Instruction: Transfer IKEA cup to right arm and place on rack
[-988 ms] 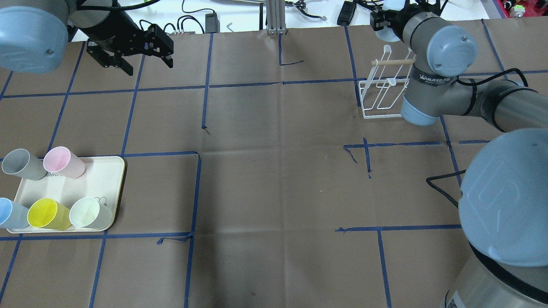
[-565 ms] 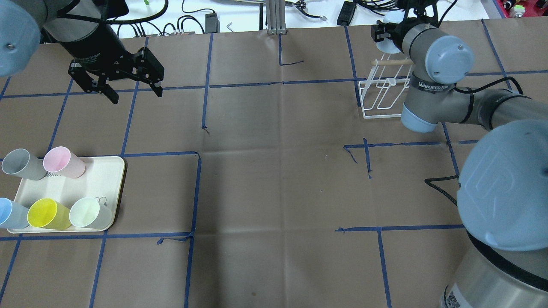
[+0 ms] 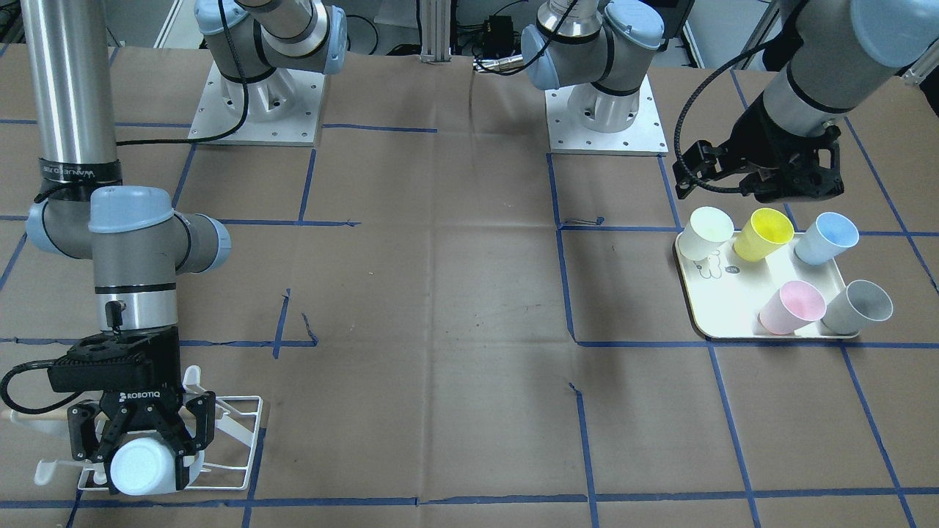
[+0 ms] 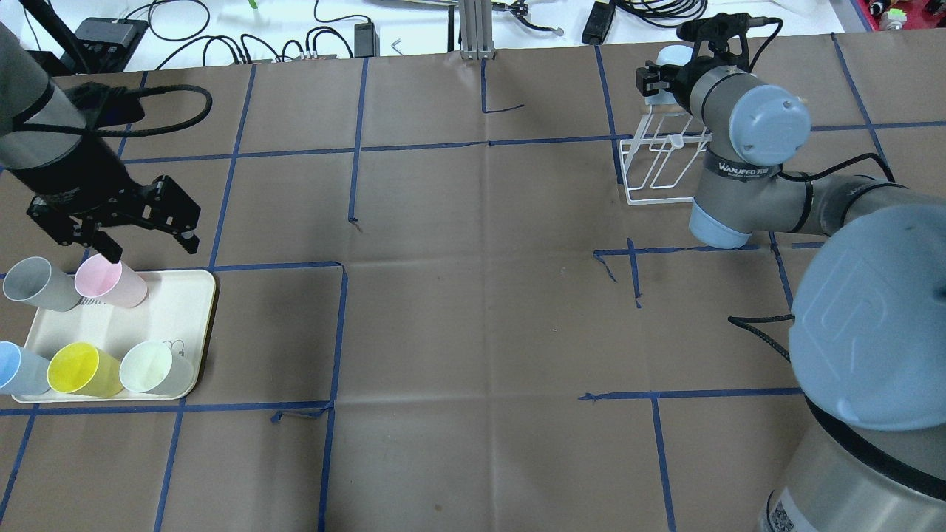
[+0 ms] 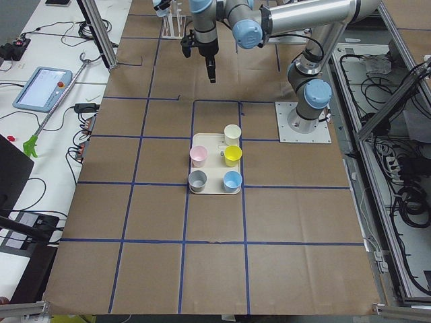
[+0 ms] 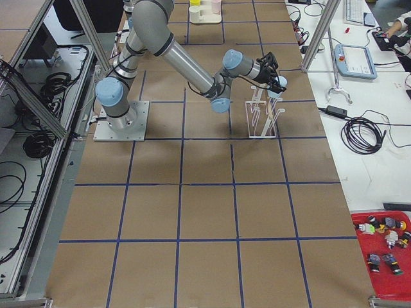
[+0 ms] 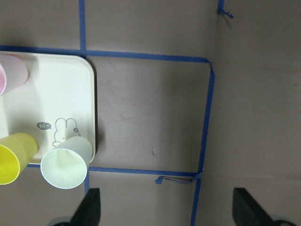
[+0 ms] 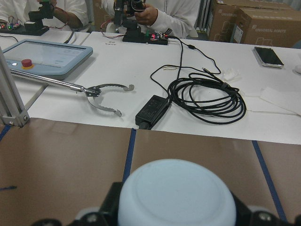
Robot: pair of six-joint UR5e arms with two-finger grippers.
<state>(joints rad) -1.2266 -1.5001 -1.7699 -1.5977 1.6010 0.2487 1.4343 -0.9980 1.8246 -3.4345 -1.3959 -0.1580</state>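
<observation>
My right gripper (image 3: 144, 440) is shut on a pale blue cup (image 3: 141, 466). It holds the cup on its side over the far end of the white wire rack (image 3: 231, 442), by the wooden dowel. In the overhead view the cup (image 4: 674, 55) sits at the rack's (image 4: 654, 174) back end. The right wrist view shows the cup's base (image 8: 176, 195) between the fingers. I cannot tell whether the cup touches a prong. My left gripper (image 4: 151, 247) is open and empty high above the bare table beside the cream tray (image 4: 177, 314), nearest the pale green cup.
The tray holds a grey cup (image 4: 37, 284), a blue cup (image 4: 18, 369), a yellow cup (image 4: 81, 369) and a pale green cup (image 4: 151, 368), all standing upright. Cables and adapters lie beyond the table's back edge (image 4: 355, 37). Blue tape lines cross the brown table.
My left arm has swung from the far left corner toward me, and its open gripper now hangs over the bare table beside the tray. My right gripper has shifted slightly with the cup at the rack.
</observation>
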